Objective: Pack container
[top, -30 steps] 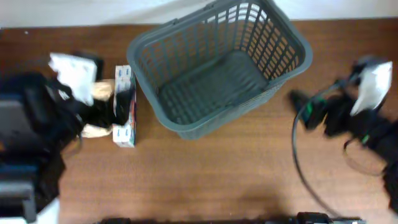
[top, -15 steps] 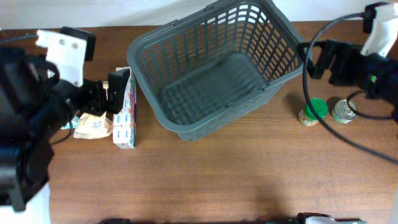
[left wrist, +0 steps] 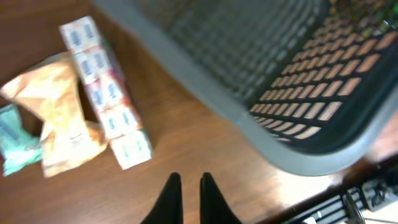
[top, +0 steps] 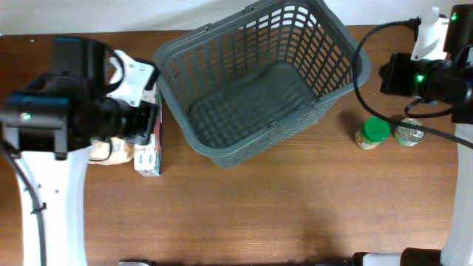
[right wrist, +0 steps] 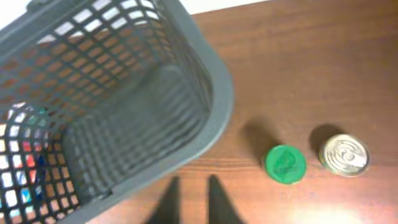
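The container [top: 332,52] is a large dark grey slotted basket at the back centre of the table, and it is empty. Its rim [left wrist: 249,118] crosses the left wrist view, and a corner [right wrist: 217,93] shows in the right wrist view. My left gripper [left wrist: 191,180] is shut on nothing above bare wood, between a long printed box [left wrist: 102,93] and the basket. My right gripper [right wrist: 193,183] is also shut and empty, hovering by the basket's right corner, near a green-lidded jar [right wrist: 285,164] and a tin can [right wrist: 345,155].
The printed box [top: 148,137] lies left of the basket, with an orange packet [top: 111,151] and a teal packet [left wrist: 12,140] beside it. The jar [top: 372,133] and the can [top: 409,131] stand to the basket's right. The left arm [top: 96,111] covers part of the packets.
The left arm has come down lower over the box and packets. The right arm has pulled back toward the far right, uncovering the jar and can. Both grippers have gone from open to shut.
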